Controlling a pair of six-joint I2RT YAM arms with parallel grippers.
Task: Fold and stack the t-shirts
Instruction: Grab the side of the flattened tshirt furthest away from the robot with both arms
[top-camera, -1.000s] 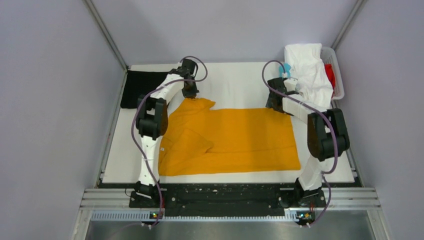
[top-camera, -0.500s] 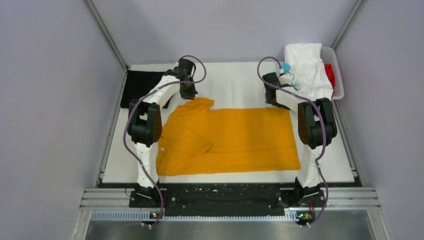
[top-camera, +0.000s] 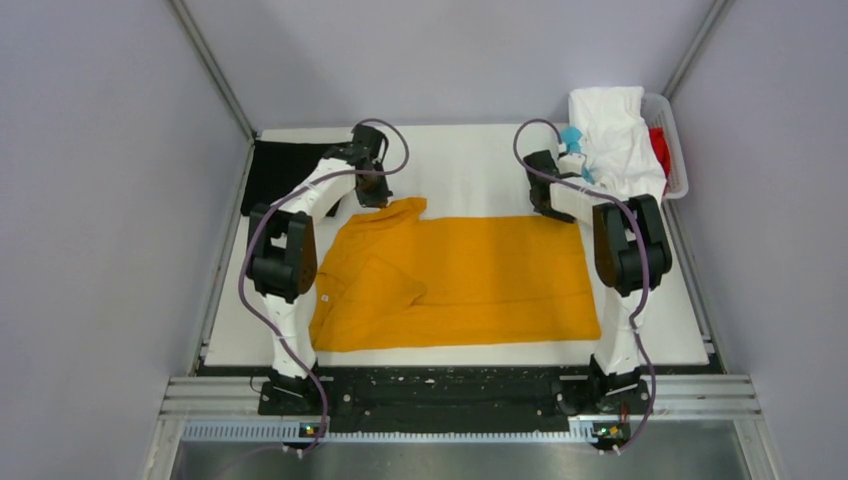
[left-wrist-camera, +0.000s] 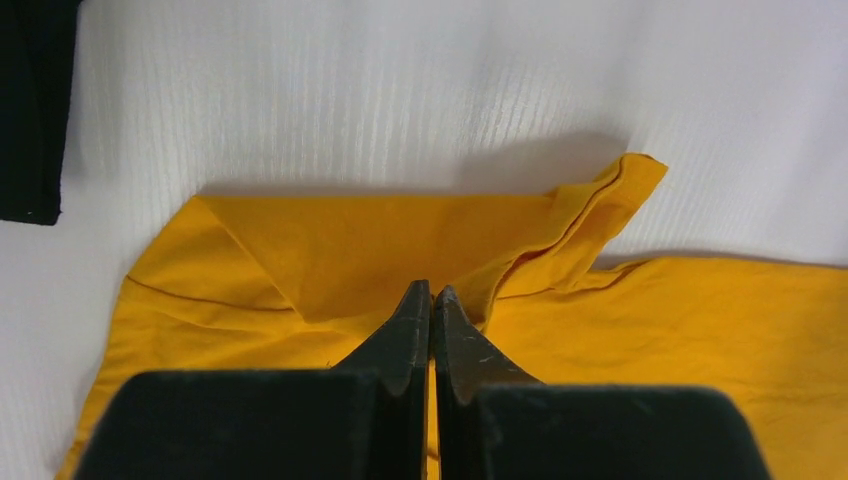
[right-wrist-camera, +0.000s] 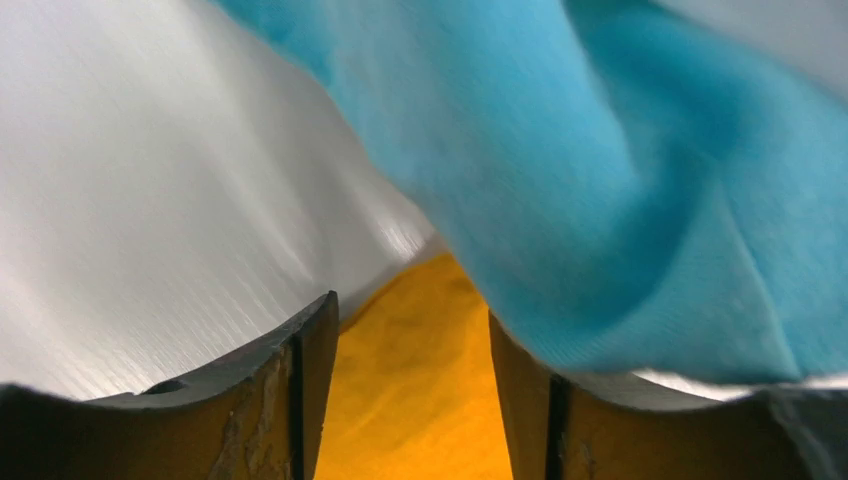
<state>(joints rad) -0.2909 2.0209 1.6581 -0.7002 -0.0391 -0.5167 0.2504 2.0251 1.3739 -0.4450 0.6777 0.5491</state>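
Orange t-shirt (top-camera: 470, 280) edged left; right claw (right-wrist-camera: 410, 325) has narrowed.

Left claw (left-wrist-camera: 432, 292) pinched closed; right claw (right-wrist-camera: 412, 318) jaws parted; arms outstretched.

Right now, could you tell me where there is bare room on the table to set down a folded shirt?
The widest bare table lies beyond the mustard-orange t-shirt, between the black t-shirt and the basket. A narrower strip is free right of the orange shirt. Both far corners are crowded.
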